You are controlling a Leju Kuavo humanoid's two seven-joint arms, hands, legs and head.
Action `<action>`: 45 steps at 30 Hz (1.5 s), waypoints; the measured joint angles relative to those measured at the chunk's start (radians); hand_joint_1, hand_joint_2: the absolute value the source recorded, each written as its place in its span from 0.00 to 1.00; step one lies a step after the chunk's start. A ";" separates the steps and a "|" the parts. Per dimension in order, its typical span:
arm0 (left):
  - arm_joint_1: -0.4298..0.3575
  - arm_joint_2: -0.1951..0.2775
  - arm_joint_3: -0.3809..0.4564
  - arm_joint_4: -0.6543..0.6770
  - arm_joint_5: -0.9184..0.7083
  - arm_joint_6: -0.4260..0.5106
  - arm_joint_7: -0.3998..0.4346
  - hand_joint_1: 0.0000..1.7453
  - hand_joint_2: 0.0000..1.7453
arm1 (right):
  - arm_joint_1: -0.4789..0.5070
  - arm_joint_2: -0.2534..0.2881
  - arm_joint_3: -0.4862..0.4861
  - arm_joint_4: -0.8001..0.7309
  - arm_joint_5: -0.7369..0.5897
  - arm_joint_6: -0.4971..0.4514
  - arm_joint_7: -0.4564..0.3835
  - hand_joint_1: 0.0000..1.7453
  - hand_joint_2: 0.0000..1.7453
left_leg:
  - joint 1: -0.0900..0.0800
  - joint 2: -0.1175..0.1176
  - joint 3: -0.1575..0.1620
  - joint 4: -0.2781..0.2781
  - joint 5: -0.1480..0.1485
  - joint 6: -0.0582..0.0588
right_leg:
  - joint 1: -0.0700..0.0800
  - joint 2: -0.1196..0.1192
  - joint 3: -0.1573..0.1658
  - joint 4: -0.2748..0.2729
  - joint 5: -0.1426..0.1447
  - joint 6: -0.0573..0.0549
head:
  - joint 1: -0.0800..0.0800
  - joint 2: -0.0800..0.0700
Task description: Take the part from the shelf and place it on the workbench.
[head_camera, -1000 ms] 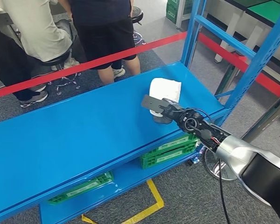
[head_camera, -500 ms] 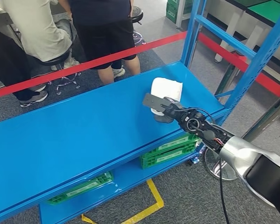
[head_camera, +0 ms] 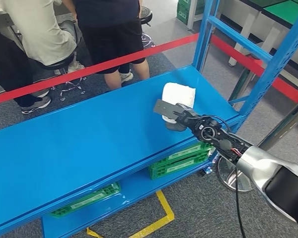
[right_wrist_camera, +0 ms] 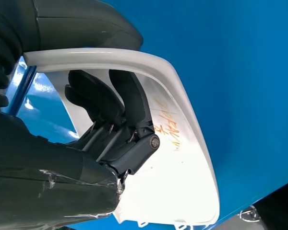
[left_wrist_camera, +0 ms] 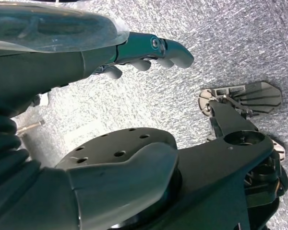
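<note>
The part (head_camera: 179,94) is a white curved shell with orange writing, at the right end of the blue shelf board (head_camera: 84,144). My right hand (head_camera: 176,118) reaches in from the right and grips it. In the right wrist view the dark fingers (right_wrist_camera: 110,103) curl inside the part (right_wrist_camera: 178,158) while the thumb lies over its outer rim. Whether the part touches the board or hangs just above it I cannot tell. My left hand (left_wrist_camera: 110,52) hangs over grey carpet, fingers spread, holding nothing.
Blue shelf uprights (head_camera: 282,54) rise at the right, close to my right arm. Green crates (head_camera: 179,158) sit on the lower shelf. Behind the shelf runs a red barrier tape (head_camera: 102,64), with people (head_camera: 110,29) standing beyond it. Yellow tape (head_camera: 164,213) marks the floor.
My right hand and the white part have shifted slightly to the right along the shelf board. The people and the shelf are unchanged.
</note>
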 joint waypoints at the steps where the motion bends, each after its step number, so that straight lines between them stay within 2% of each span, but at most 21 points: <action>1: 0.000 0.000 0.000 0.000 0.000 -0.001 0.000 0.00 1.00 | 0.000 -0.001 0.000 -0.001 0.000 0.000 0.000 1.00 1.00 | 0.000 0.000 0.000 0.000 0.000 0.000 | 0.000 0.000 0.000 0.000 0.000 0.000 | 0.000 0.000; 37: -0.001 0.001 0.000 0.000 -0.011 -0.016 -0.016 0.00 1.00 | 0.018 -0.022 -0.025 -0.034 -0.002 -0.008 0.002 1.00 1.00 | 0.000 0.000 0.000 0.000 0.000 0.000 | 0.000 0.000 0.000 0.000 0.000 0.000 | 0.000 0.000; 40: 0.000 0.002 0.001 0.000 -0.005 -0.002 -0.022 0.00 1.00 | 0.027 -0.023 -0.039 -0.042 0.003 -0.044 -0.002 1.00 1.00 | 0.000 0.000 0.000 0.000 0.000 0.000 | 0.000 0.000 0.000 0.000 0.000 0.000 | -0.001 0.000; 45: 0.002 0.002 0.005 0.000 0.009 0.011 -0.022 0.00 1.00 | 0.043 -0.029 -0.079 -0.073 0.031 -0.186 -0.037 1.00 1.00 | 0.000 0.000 0.000 0.000 0.000 0.000 | 0.000 0.000 0.000 0.000 0.000 0.000 | 0.000 0.000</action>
